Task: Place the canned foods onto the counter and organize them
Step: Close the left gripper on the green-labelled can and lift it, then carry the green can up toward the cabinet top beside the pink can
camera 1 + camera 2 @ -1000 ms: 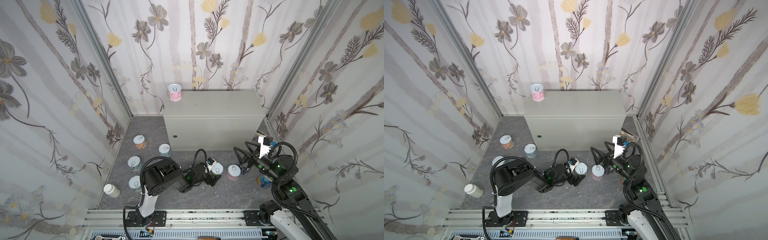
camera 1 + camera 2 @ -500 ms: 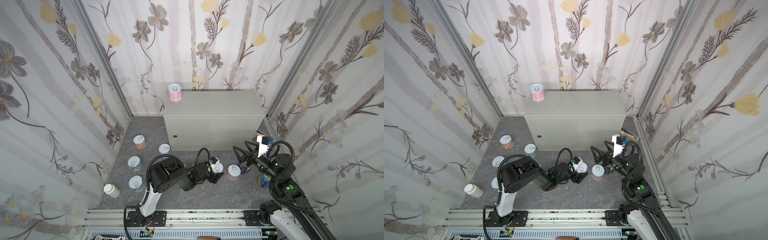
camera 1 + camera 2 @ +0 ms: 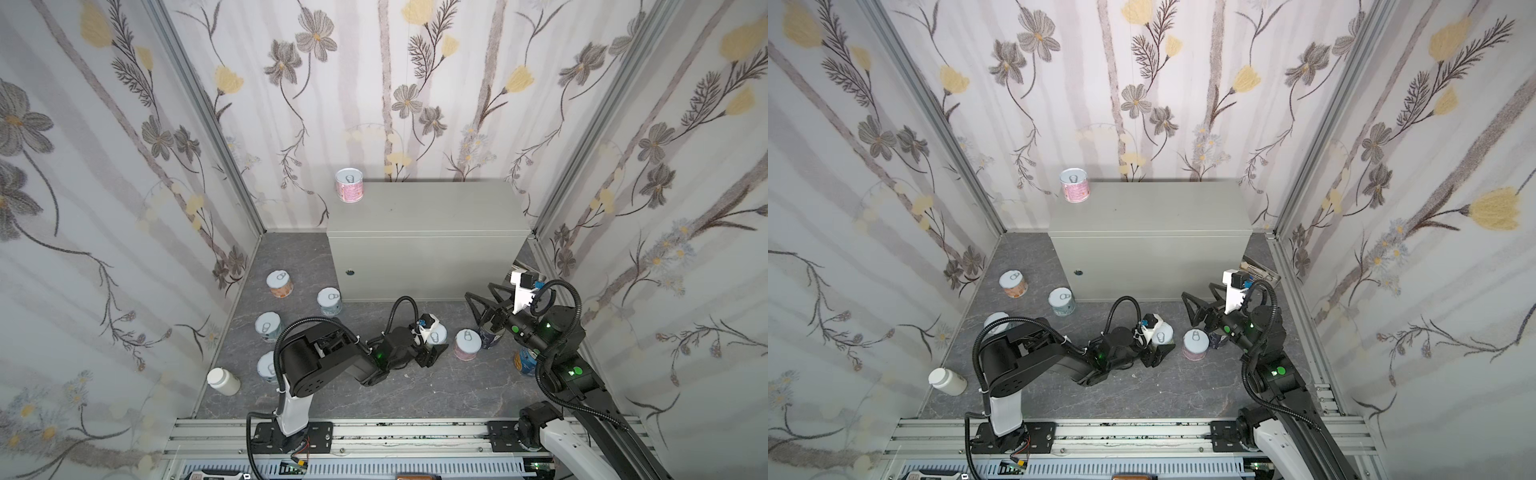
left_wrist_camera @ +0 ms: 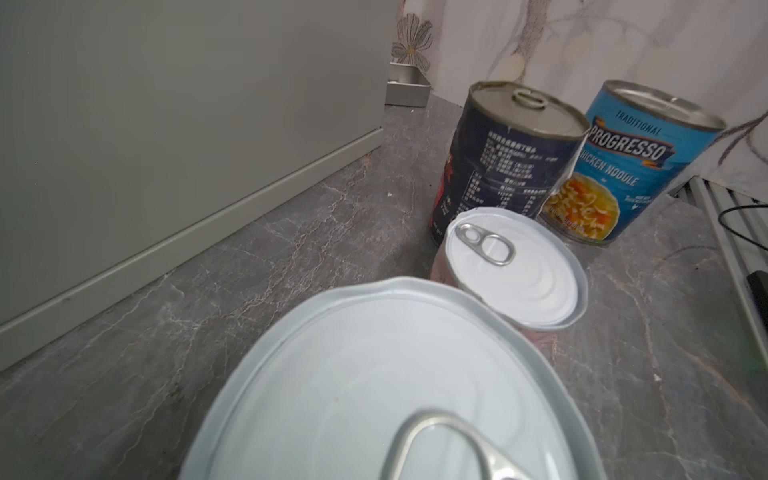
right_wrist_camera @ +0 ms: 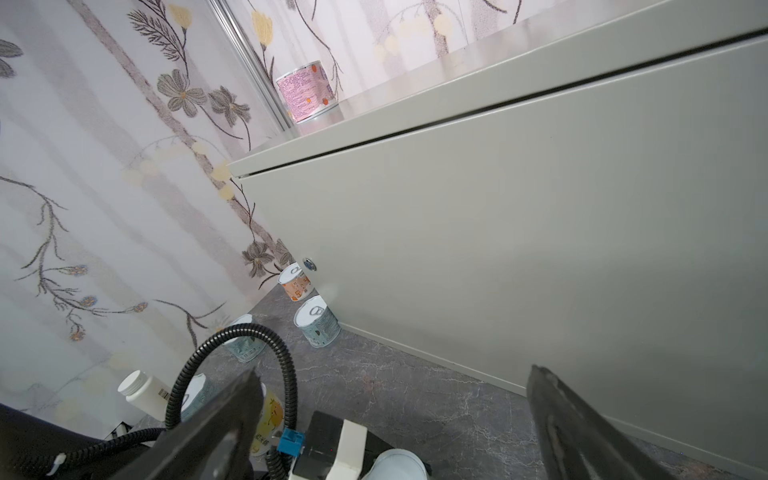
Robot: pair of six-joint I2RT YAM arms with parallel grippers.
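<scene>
- Silver-lidded can (image 3: 437, 332): upright on the dark marbled floor (image 3: 415, 395). It stands between the fingers of the left gripper (image 3: 435, 341), which is closed on its sides.
- Pink-labelled can (image 4: 515, 270): upright, just beyond the left gripper's fingertips. Whether it touches the silver-lidded can cannot be told.
- Navy can (image 4: 503, 153) and blue soup can (image 4: 631, 162): taller, upright and side by side, farther out from the left gripper, past the pink-labelled can. In both top views the right arm partly hides them.
- Right gripper (image 5: 395, 372): jaws spread wide and holding nothing, raised off the floor and facing the counter's front wall.
- Counter (image 3: 424, 208): pale grey-green metal box. Its front wall runs alongside the left gripper and directly ahead of the right gripper.
- Pink can (image 3: 350, 190): upright on the counter's top at a far corner, well apart from both grippers.
- Orange-labelled can (image 3: 279, 284), teal-labelled can (image 3: 329, 301), third can (image 3: 268, 326) and fourth can (image 3: 268, 368): on the floor behind the left gripper, beyond its arm. The arm partly covers the fourth can.
- White-capped bottle (image 3: 223, 381): by the side wall, well behind the left gripper.
</scene>
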